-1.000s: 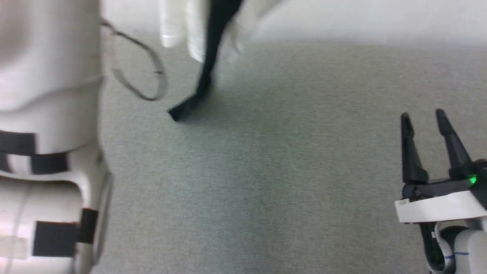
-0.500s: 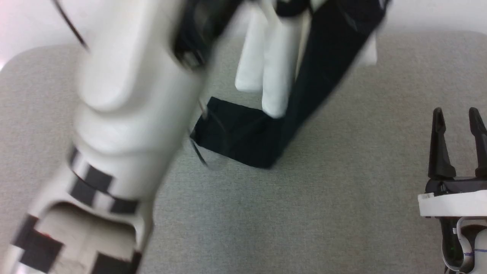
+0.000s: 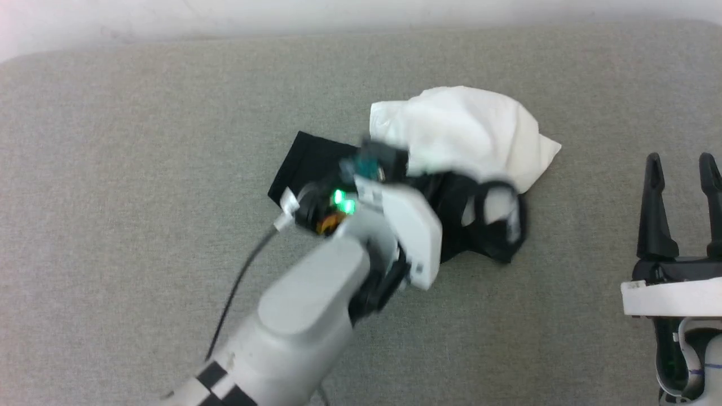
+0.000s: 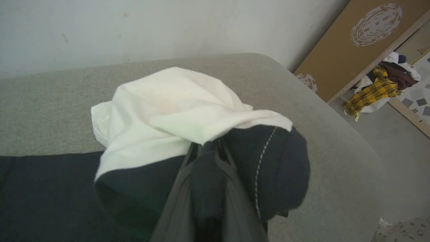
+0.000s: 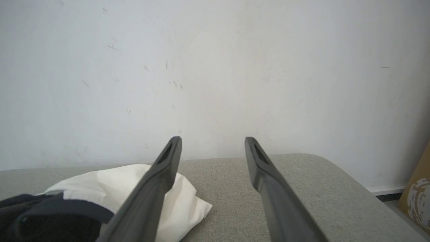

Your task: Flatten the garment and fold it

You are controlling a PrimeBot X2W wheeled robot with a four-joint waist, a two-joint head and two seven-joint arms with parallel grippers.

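The left gripper [image 4: 205,148] pinches the garment [image 3: 468,124] by its black part; pulling could drag the whole lump. The right gripper [image 3: 681,166] stands wide, holding nothing.

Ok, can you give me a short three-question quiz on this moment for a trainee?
1. True or false: the garment lies spread out flat on the grey cushion.
2. The left pincer is: A) open above the cushion; B) shut on the garment's black fabric; C) holding a cable.
3. Fill in: the right pincer stands ____, apart from the garment.

Key:
1. False: it lies in a bunched heap.
2. B
3. open
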